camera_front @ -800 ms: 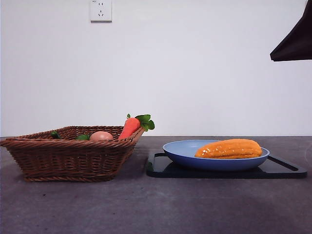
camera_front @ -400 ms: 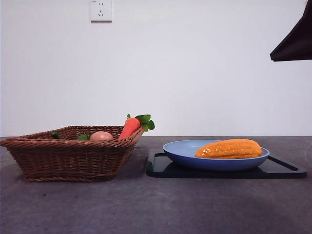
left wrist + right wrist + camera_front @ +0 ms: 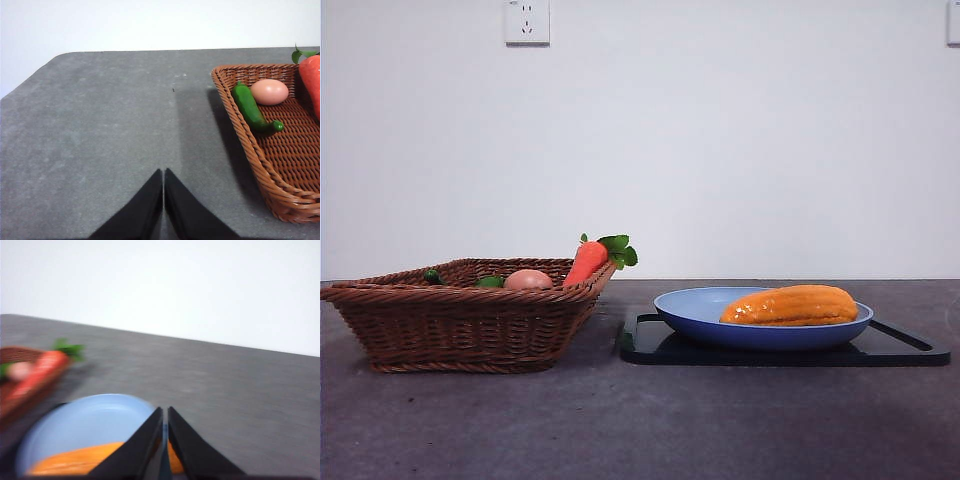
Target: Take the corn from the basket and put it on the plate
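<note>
I find the corn (image 3: 790, 305) lying lengthwise in the plate (image 3: 700, 318), ahead of and lower than my right gripper (image 3: 165, 412), whose jaws are pressed together and empty. My left gripper (image 3: 163, 175), likewise closed, waits beside the basket (image 3: 250, 150).

From my station I saw a plain white wall (image 3: 720, 150) behind a dark grey tabletop (image 3: 620, 430) with a faintly mottled surface. A white power socket (image 3: 527, 21) sat high on the wall, and a second white fitting (image 3: 954, 22) showed at the edge (only a sliver). One far corner of the tabletop (image 3: 65, 56) was rounded. Lighting was even and soft.
</note>
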{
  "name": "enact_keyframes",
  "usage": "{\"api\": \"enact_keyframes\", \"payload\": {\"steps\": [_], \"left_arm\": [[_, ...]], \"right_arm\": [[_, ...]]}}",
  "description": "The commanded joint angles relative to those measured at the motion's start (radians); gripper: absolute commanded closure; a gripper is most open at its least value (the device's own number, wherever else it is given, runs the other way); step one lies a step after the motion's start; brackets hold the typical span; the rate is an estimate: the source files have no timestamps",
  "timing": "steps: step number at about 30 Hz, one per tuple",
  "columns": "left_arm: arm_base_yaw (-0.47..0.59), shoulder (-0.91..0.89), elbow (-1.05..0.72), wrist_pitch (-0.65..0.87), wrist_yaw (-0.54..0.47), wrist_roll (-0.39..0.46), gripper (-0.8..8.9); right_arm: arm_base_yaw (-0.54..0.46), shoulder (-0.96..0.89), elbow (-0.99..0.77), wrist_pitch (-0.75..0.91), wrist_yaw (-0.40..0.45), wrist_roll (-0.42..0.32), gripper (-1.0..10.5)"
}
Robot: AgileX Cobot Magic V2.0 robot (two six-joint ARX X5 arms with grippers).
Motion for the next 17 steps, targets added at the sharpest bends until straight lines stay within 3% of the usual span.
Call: {"api": "enact_keyframes", "payload": {"steps": [1,4,17], "left_arm": [[0.002,-0.001,-0.027,-0.005,0.005,0.005,8.06],[0.002,-0.001,-0.027,-0.005,0.005,0.005,8.06],[0.002,-0.001,-0.027,-0.005,0.005,0.005,8.06]], "right_arm": [[-0.047,-0.070,-0.055,0.008,0.073,-0.023,9.4],[-0.078,-0.156,-0.137,0.013,0.111,-0.023,9.4],[-0.086,-0.369,-0.328,-0.047,0.100,0.018,9.4]]}}
